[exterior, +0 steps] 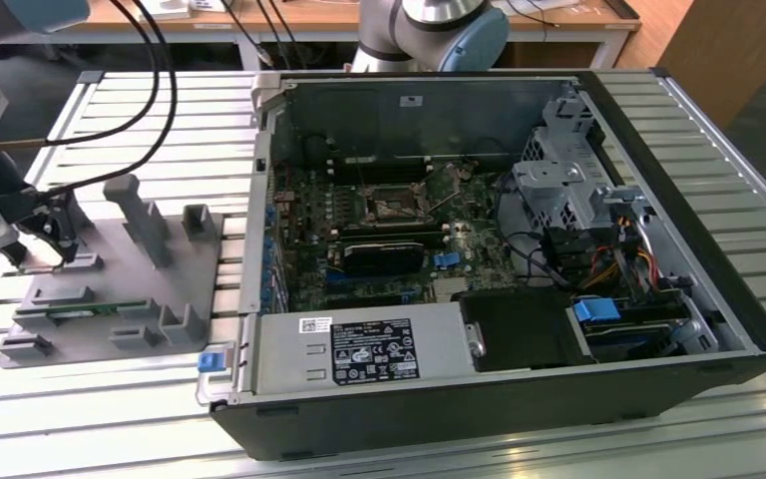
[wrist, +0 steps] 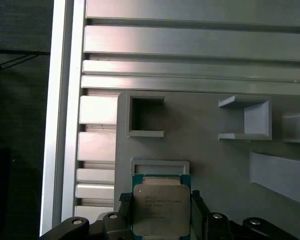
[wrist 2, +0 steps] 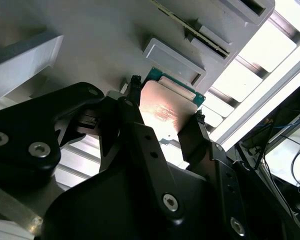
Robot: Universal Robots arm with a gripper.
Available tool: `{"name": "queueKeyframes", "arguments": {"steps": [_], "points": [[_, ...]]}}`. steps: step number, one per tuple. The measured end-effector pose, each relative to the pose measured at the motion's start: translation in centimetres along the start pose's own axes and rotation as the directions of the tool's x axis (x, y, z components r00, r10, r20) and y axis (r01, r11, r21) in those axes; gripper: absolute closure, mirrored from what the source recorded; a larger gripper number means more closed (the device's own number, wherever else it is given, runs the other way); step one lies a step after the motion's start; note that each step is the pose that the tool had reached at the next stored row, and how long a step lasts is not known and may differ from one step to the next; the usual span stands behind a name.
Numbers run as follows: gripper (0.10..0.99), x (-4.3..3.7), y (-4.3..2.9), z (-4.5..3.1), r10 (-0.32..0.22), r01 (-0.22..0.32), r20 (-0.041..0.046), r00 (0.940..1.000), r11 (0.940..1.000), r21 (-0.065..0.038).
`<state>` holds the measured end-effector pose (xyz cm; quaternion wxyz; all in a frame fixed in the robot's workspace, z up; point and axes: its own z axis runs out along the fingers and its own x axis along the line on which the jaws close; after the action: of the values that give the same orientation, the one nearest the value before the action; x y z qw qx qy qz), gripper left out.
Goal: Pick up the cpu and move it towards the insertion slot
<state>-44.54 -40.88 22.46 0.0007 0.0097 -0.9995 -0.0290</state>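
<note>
The cpu (wrist: 161, 212), a flat square chip with a silvery top and a green rim, sits between my two black fingers in both wrist views. The fingertips (wrist 2: 134, 92) press against its opposite edges, so my gripper (wrist 2: 166, 107) is shut on it. It hangs just over the grey plastic fixture (wrist: 210, 165), near a small rectangular frame. In the exterior view my gripper (exterior: 40, 244) is at the far left over that fixture (exterior: 117, 299). The insertion slot (exterior: 393, 207) is a small square socket on the motherboard inside the open computer case, well off to the exterior view's right.
The black computer case (exterior: 490, 399) lies open on a slatted metal table (exterior: 117, 399). The fixture carries upright posts (exterior: 137, 215) and a narrow green memory stick (exterior: 84, 311). Cables (exterior: 157, 70) hang above the exterior view's left. A drive cage (exterior: 563, 190) stands inside the case.
</note>
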Motion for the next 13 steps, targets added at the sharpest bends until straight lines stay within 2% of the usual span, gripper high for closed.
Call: {"name": "queueKeyframes", "arguments": {"steps": [13], "points": [[0.541, 0.0, 0.03, -0.31, 0.0, 0.0, 0.0, 1.0, 1.0, 0.0]]}}
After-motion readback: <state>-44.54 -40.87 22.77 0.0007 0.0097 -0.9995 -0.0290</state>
